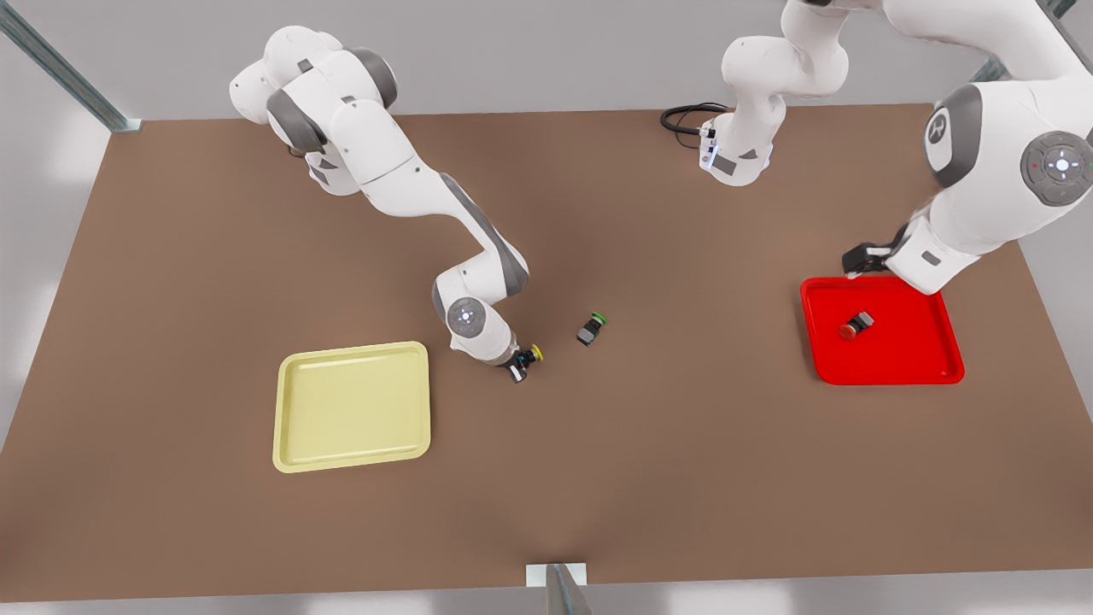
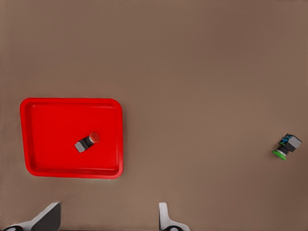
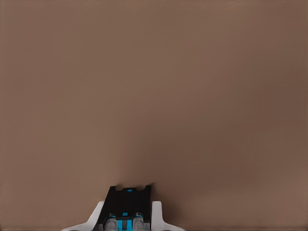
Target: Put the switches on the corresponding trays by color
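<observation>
The red switch [image 1: 856,325] [image 2: 87,142] lies on its side inside the red tray [image 1: 888,374] [image 2: 72,172] at the front view's right. Above that tray's far edge hangs my left gripper [image 1: 864,256] [image 2: 108,214], open and holding nothing. The pale yellow tray [image 1: 352,406] sits at the front view's left with nothing in it. Just to its right, my right gripper [image 1: 517,366] [image 3: 129,208] is shut on the dark body of the yellow switch [image 1: 531,354] [image 3: 129,193], low over the table. The switch's yellow cap points toward the front view's right.
A green-capped switch [image 1: 591,329] [image 2: 287,146] lies on the brown table a little to the right of the right gripper. A black cable [image 1: 687,120] loops at the far edge. A metal post [image 1: 559,588] stands at the near edge.
</observation>
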Available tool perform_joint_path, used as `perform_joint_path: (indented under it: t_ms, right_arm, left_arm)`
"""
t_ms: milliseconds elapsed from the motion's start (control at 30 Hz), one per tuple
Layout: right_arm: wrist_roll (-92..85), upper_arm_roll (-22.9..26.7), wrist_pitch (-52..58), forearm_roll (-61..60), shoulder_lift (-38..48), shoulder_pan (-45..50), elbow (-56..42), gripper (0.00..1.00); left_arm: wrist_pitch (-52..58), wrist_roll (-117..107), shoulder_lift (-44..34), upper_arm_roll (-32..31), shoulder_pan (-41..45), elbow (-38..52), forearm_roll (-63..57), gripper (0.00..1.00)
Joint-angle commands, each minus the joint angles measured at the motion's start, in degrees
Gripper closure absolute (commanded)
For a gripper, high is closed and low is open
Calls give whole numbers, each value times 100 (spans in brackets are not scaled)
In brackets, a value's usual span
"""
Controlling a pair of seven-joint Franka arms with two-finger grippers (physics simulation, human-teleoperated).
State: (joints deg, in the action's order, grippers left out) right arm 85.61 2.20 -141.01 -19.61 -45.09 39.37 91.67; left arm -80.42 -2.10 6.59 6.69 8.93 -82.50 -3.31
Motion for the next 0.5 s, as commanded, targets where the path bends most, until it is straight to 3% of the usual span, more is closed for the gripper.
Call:
perform_joint_path:
  t_ms: [0, 200, 267, 467]
  right_arm:
    - [0, 0, 4, 1, 0, 0, 0, 56]
    - [-272, 0, 56, 18, 387, -17, 263, 56]
    - [-589, 0, 522, 27, 607, -105, 343, 56]
    - [-2504, 0, 1049, 53, 1793, -993, 1608, 56]
  left_arm:
    - [0, 17, 9, -10, -6, -2, 23, 0]
    - [97, 70, 9, -10, -190, 6, 58, 0]
    - [53, 78, -8, 16, -208, 15, 23, 0]
    - [53, 70, -8, -10, -208, 6, 49, 0]
